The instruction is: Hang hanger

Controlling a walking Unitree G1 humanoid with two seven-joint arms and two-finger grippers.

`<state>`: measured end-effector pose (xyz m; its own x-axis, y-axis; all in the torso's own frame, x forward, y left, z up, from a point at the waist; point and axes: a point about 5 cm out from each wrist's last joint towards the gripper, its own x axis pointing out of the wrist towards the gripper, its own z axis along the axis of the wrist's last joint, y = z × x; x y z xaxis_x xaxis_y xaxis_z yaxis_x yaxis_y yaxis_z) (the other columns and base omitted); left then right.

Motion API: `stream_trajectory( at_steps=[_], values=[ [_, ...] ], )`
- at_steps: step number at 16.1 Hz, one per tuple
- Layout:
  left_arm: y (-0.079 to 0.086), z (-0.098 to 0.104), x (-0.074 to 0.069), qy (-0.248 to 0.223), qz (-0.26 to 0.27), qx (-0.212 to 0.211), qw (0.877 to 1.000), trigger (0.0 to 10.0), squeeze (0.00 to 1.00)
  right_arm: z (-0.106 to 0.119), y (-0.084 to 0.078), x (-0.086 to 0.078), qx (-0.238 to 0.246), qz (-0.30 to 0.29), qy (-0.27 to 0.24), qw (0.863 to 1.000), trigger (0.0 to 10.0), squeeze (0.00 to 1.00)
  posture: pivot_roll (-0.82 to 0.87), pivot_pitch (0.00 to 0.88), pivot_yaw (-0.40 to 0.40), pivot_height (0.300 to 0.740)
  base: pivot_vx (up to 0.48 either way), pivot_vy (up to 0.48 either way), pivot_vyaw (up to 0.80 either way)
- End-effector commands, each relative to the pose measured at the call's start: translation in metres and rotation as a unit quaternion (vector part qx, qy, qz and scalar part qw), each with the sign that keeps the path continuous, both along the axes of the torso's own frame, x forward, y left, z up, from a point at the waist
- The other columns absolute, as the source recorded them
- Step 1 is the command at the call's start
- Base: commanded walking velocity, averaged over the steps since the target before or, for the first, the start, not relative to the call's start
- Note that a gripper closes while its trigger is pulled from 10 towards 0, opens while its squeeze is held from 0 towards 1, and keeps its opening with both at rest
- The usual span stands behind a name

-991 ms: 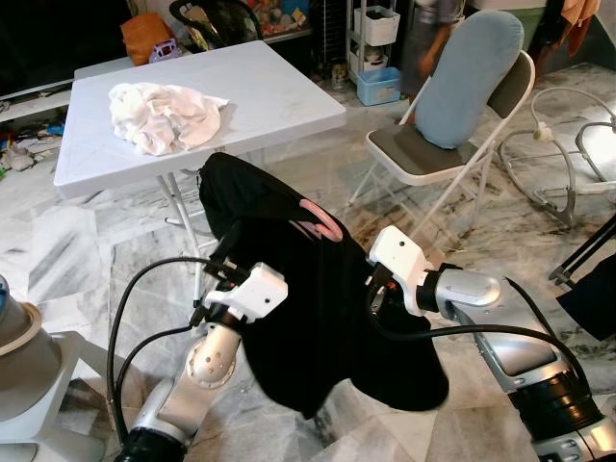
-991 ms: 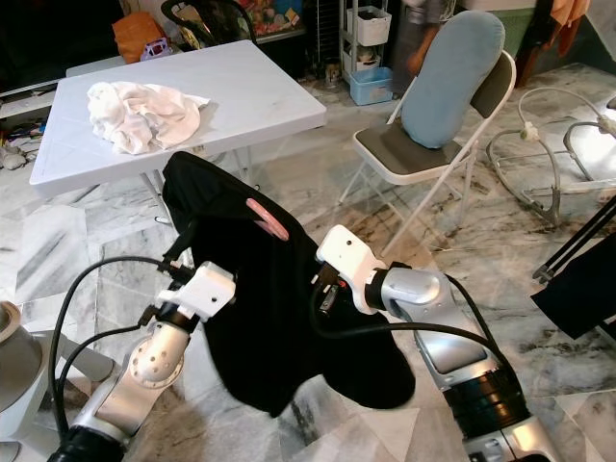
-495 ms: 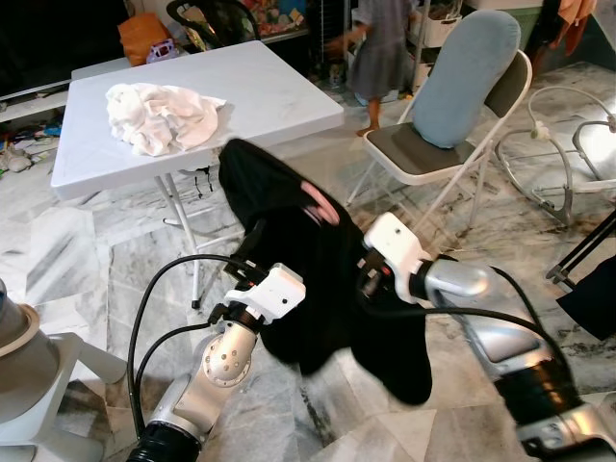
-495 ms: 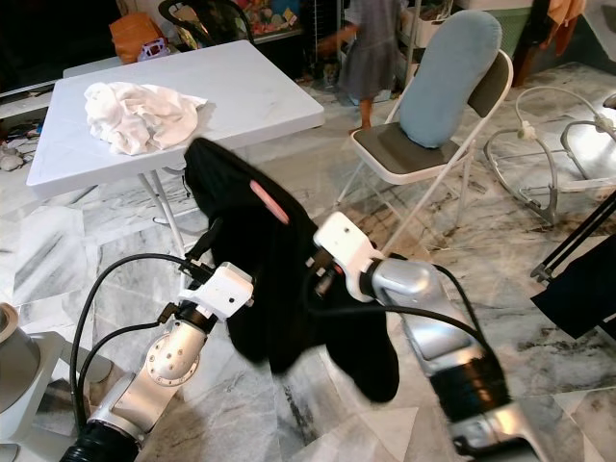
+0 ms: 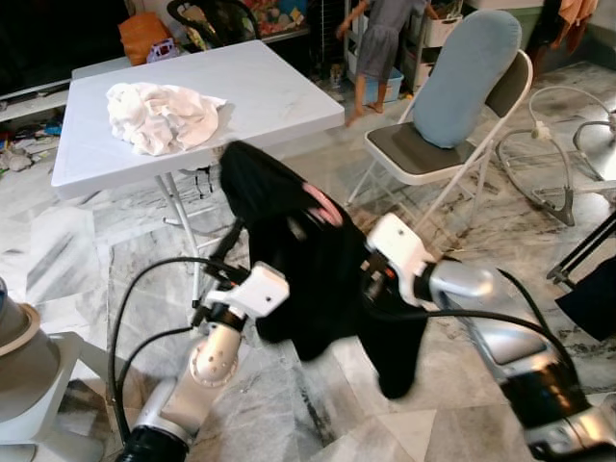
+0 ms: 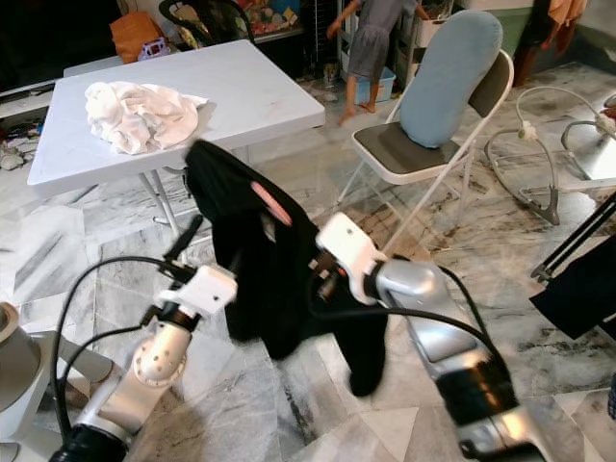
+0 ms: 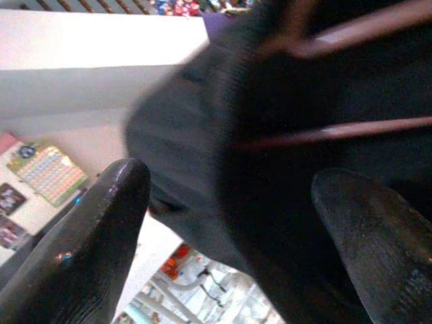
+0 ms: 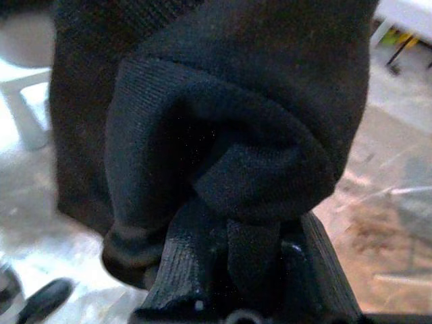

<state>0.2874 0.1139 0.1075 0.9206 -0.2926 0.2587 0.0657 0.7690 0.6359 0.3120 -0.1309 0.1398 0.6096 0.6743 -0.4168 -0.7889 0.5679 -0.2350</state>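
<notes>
Black knit cloth bunches around the right gripper [image 8: 246, 260], whose two fingers are pinched tight on a fold of the black garment [image 5: 318, 274], held in the air in front of the robot above the marble floor [image 5: 87, 260]. The left gripper [image 7: 229, 223] stands with its fingers [image 7: 88, 236] spread wide, the garment hanging just before them and no fabric caught between. A pink hanger [image 5: 322, 204] peeks out at the top of the garment, its thin pink bars also crossing the dark cloth in the left wrist view. Behind the garment stands a white folding table [image 5: 269, 91] with a crumpled white cloth [image 5: 159, 115] near its far left corner. To the right is a folding chair [image 5: 423, 154] carrying a blue cushion [image 5: 462, 63], and a person [image 5: 380, 43] walks beyond the table's far right corner.
</notes>
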Motion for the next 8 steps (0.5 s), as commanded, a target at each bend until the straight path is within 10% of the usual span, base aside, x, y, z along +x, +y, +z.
stream_trajectory(
  at_steps=[1,6,7,8],
  values=[
    [0.005,0.006,0.004,-0.014,0.015,0.008,1.000,10.0,0.00,0.017,0.007,-0.003,0.012,0.031,-0.027,0.999,10.0,0.00,-0.12,0.019,0.056,0.740,0.000,0.000,0.00],
    [0.004,-0.004,0.010,0.005,0.012,0.022,1.000,9.4,0.00,0.031,0.000,-0.025,0.017,0.102,-0.001,0.995,10.0,0.00,-0.14,0.024,0.065,0.740,0.000,0.000,0.00],
    [0.004,-0.006,0.013,0.011,0.011,0.021,1.000,0.5,0.00,0.042,0.000,-0.033,0.029,0.124,0.003,0.992,10.0,0.00,-0.14,0.017,0.065,0.740,0.000,0.000,0.00],
    [0.004,-0.006,0.014,0.014,0.012,0.019,1.000,0.0,0.00,0.047,-0.001,-0.038,0.036,0.137,0.007,0.990,10.0,0.00,-0.14,0.020,0.066,0.740,0.000,0.000,0.00]
  ],
)
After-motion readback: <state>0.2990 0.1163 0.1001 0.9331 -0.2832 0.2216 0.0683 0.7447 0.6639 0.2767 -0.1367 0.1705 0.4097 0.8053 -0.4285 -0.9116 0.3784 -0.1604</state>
